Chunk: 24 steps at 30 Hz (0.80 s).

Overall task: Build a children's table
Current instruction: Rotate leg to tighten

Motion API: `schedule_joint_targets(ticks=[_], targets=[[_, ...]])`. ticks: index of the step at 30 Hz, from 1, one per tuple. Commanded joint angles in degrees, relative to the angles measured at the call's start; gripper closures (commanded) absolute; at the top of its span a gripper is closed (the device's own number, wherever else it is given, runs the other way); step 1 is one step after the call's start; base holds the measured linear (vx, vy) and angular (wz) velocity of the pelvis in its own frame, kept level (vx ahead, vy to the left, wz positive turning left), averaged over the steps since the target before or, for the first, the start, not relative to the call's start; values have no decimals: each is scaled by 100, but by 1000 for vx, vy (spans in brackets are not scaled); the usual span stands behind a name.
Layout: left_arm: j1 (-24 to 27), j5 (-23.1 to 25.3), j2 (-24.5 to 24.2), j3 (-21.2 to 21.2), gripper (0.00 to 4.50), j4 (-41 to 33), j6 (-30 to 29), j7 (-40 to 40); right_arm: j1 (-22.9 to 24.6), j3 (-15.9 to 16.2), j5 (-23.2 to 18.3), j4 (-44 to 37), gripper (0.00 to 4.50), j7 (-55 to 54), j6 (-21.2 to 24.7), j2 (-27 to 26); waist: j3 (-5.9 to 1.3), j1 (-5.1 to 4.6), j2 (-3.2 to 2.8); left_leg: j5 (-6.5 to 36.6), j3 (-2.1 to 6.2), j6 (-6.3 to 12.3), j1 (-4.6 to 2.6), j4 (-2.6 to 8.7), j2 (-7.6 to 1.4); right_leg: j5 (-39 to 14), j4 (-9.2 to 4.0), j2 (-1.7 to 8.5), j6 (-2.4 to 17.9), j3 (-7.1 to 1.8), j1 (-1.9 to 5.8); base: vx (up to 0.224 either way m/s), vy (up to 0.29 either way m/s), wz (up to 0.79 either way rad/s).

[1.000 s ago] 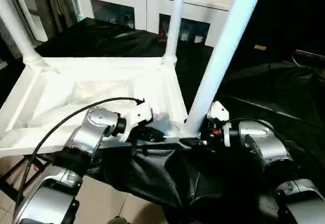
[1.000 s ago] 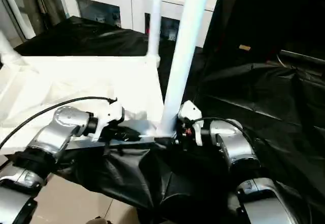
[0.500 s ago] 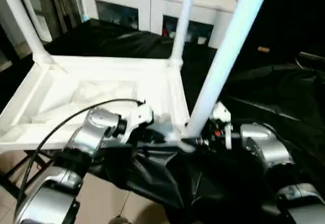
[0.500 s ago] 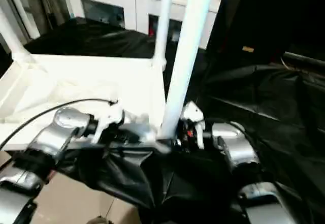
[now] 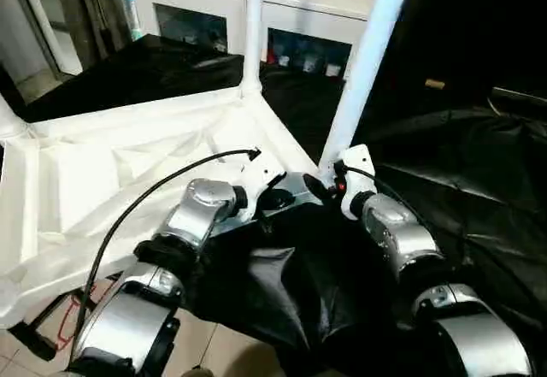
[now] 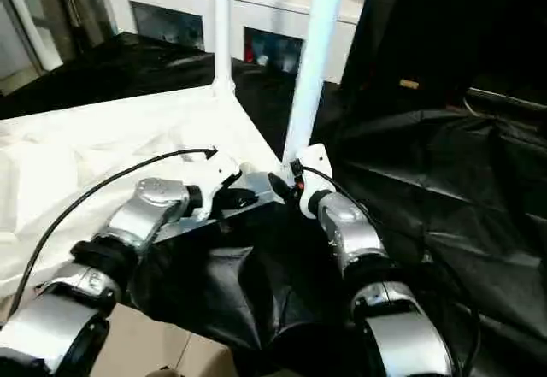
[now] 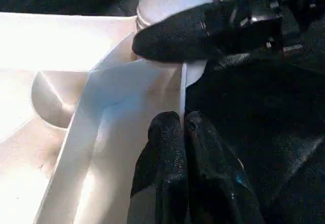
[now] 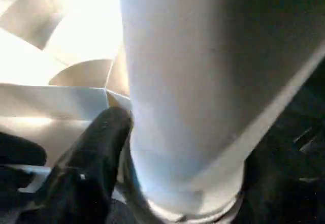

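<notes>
Overturned children's table during leg fitting. The white plastic top (image 5: 128, 172) lies ribbed side up on a surface draped in black cloth (image 5: 479, 163), one long edge hanging over toward the robot, with the tile floor (image 5: 214, 351) visible beneath. Three legs stand in corner sockets: the near leg (image 5: 363, 61) at the corner between the two arms, a far leg (image 5: 253, 26) behind it, and a third leg (image 5: 7, 120) at the left edge of the head view; the fourth corner cannot be made out. The left pincer (image 7: 183, 127) is closed, its two fingers pressed together on the thin rim of the top just beside the near corner socket. The right pincer (image 5: 329, 191) stands partly open around the base of the near leg, one finger (image 8: 96, 148) lying against the collar where leg meets socket; whether it truly squeezes the leg cannot be told. Judged by its look, the table is light, hollow and stiff, with smooth walls that may slip under rubber fingers; the thin rim and ribs offer pinch points, whereas a tapered leg is best taken low, near its socket, where leverage is small. Behind the cloth stands a white cabinet (image 5: 299, 18) with glass doors, small objects on its upper surface.
</notes>
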<state>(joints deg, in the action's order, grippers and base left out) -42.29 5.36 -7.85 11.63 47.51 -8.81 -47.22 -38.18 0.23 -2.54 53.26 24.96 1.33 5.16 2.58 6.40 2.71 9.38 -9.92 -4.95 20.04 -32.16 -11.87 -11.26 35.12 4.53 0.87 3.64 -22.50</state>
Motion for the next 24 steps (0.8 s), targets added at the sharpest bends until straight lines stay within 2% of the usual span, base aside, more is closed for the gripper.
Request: schedule_joint_targets(ticks=[1,4,7,10,11,13,14,18,21,24], targets=[[-60,-74,207,19,450,40,111,152,135,401,136,234,80,285,51,-303,-296,-16,-29,1578,16,16,-23,384,-130,-1327,-481,370,985,-253,220,0,0,0],[21,-129,77,63,450,-75,224,-147,152,469,72,108,72,763,-207,-151,-304,-12,-21,1596,18,48,-9,379,-128,-1388,-488,379,958,-253,235,0,0,0],[176,-206,-168,120,450,-253,486,-754,201,600,133,-38,72,1646,-682,151,-322,0,-2,1352,4,170,21,349,-130,-956,-443,375,1061,-252,267,0,0,0],[273,-245,-369,163,450,-369,509,-1121,267,675,5,-242,72,2452,-741,385,-333,10,10,1046,-8,324,32,325,-120,-522,-388,358,1182,-248,294,0,0,0],[322,-280,-488,183,450,-444,489,-1339,312,755,-44,-348,72,2892,-780,536,-332,1,49,968,-22,389,41,314,-127,-396,-377,346,1233,-244,289,0,0,0],[342,-294,-540,192,450,-468,537,-1442,327,795,-38,-379,72,3054,-804,606,-329,25,11,923,-23,418,29,309,-147,-359,-360,352,1301,-234,282,0,0,0],[396,-361,-643,215,450,-549,620,-1733,383,863,-99,-499,72,3477,-742,743,-326,26,10,916,-26,421,28,307,-150,-329,-354,341,1329,-228,282,0,0,0],[538,-509,-830,276,450,-836,578,-2333,514,966,-238,-764,72,4251,-663,992,-317,51,22,984,-38,474,29,300,-165,-391,-349,349,1378,-227,278,0,0,0],[584,-527,-932,329,450,-917,567,-2550,563,996,-242,-851,72,4497,-651,1092,-303,74,11,1132,-35,403,15,319,-181,-721,-384,365,1353,-231,257,0,0,0],[645,-566,-1065,370,450,-1047,551,-2880,726,1079,-358,-1199,72,5003,-454,1251,-298,98,9,1224,-27,341,2,333,-184,-894,-399,358,1268,-237,251,0,0,0]])
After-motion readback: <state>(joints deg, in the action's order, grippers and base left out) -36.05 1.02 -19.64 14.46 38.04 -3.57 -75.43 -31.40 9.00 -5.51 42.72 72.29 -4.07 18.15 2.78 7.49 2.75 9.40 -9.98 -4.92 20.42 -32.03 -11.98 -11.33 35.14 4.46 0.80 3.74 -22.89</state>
